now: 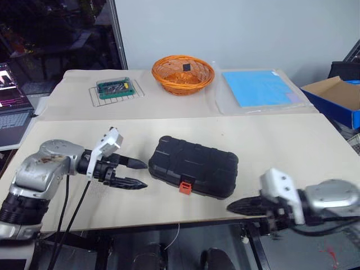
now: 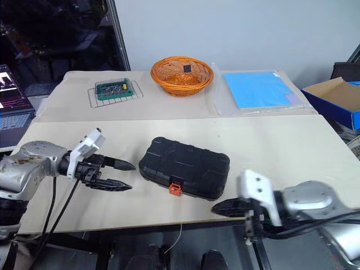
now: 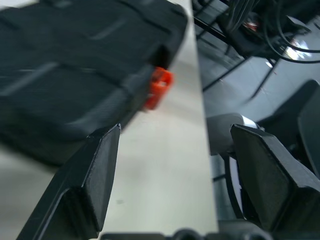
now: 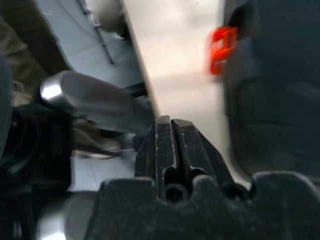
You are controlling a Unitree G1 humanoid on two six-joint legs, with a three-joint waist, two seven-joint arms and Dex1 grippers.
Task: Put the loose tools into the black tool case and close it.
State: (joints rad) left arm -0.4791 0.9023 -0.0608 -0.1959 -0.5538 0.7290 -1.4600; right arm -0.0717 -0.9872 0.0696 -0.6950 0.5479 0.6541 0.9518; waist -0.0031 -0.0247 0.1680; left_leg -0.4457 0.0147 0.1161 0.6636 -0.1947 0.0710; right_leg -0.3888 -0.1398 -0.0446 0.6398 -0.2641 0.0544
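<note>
Right gripper (image 1: pixel 239 207) sits nearest, at five o'clock, fingers pressed together, empty. Black plastic rectangular tool case (image 1: pixel 194 166) lies lid-down at centre, long axis running ten to four, small red-orange latch (image 1: pixel 185 186) facing six. Left gripper (image 1: pixel 135 173), spread wide and holding nothing, waits at nine, nearer.

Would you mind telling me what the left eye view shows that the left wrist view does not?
The left eye view alone takes in the orange basket, the green bit box, the blue sheet and the shut right gripper. The left wrist view alone gives a close look between the open left gripper's fingers. Both show the closed black tool case and its red-orange latch.
</note>
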